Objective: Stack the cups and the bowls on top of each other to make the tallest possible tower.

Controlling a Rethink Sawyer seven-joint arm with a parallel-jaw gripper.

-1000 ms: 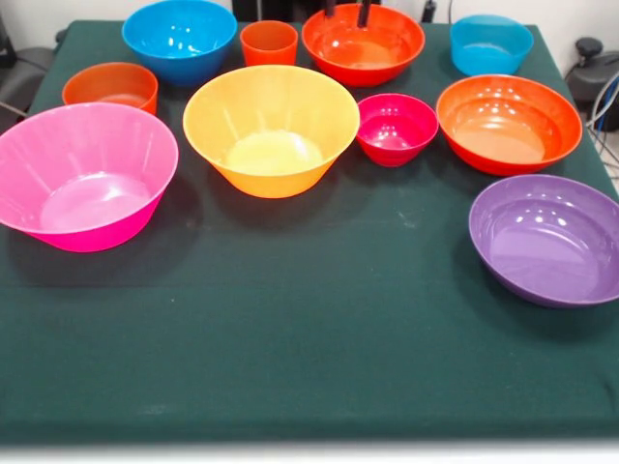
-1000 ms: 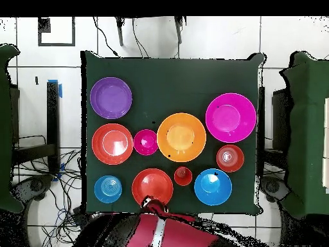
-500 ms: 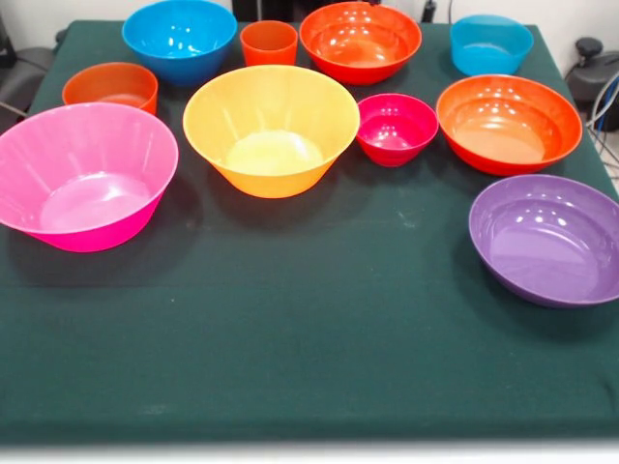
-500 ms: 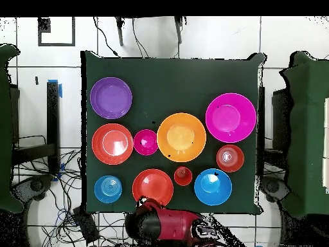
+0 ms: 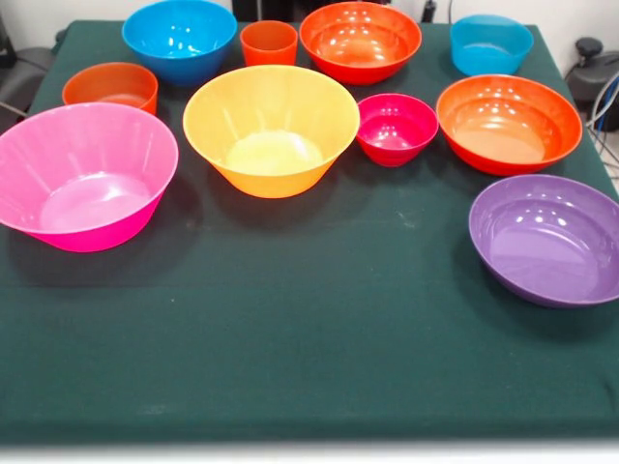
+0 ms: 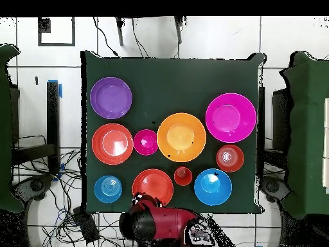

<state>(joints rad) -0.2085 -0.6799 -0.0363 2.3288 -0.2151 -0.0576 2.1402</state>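
Observation:
The orange-red cup (image 5: 269,43) stands upright at the back, between a large blue bowl (image 5: 179,39) and an orange-red bowl (image 5: 361,41). The big yellow-orange flared bowl (image 5: 271,126) sits mid-table with nothing in it. Beside it are a large pink bowl (image 5: 85,174), a small magenta bowl (image 5: 397,127), a second orange-red bowl (image 5: 508,121) and a purple bowl (image 5: 546,237). Every vessel stands alone on the cloth. No gripper shows in the front view. From overhead, the red arm (image 6: 160,222) reaches over the table edge, above the back orange-red bowl.
A squat small orange bowl (image 5: 110,87) and a small light-blue bowl (image 5: 490,43) stand near the back corners. The dark green tablecloth (image 5: 309,358) covers the table. Cables and chairs lie around the table in the overhead view.
The gripper tips seen above the back orange-red bowl a second ago are gone from the front view. Overhead, the arm still reaches over the table's edge.

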